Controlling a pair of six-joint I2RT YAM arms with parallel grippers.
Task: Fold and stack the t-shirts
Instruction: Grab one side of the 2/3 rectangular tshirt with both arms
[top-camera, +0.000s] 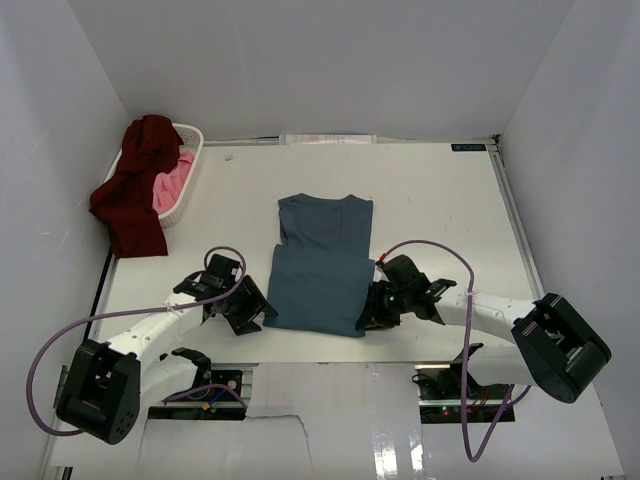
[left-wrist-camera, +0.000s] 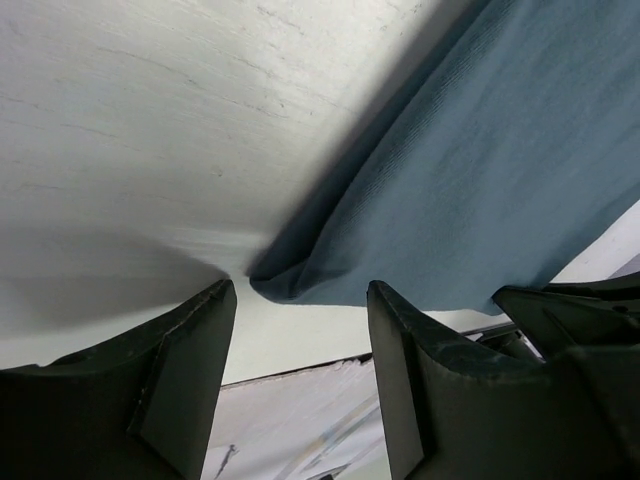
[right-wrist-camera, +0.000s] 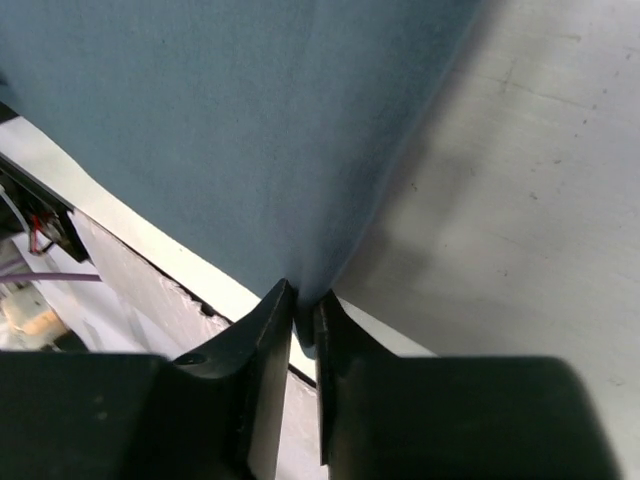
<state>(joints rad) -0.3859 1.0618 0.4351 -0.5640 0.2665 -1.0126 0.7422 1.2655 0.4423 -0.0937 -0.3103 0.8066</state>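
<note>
Partly folded, a dusty teal-blue cloth t-shirt (top-camera: 322, 265) lies on the flat white table (top-camera: 440, 210) between the left gripper (left-wrist-camera: 300, 292), its jaws parted and empty with one near corner of the cloth just ahead of them, and the right gripper (right-wrist-camera: 303, 318), clamped tight on the other near corner.

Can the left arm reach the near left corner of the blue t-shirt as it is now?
Probably yes. The left fingers stand open, and the near corner of the teal-blue t-shirt lies on the table just ahead of the gap between them, with nothing in the way.
</note>
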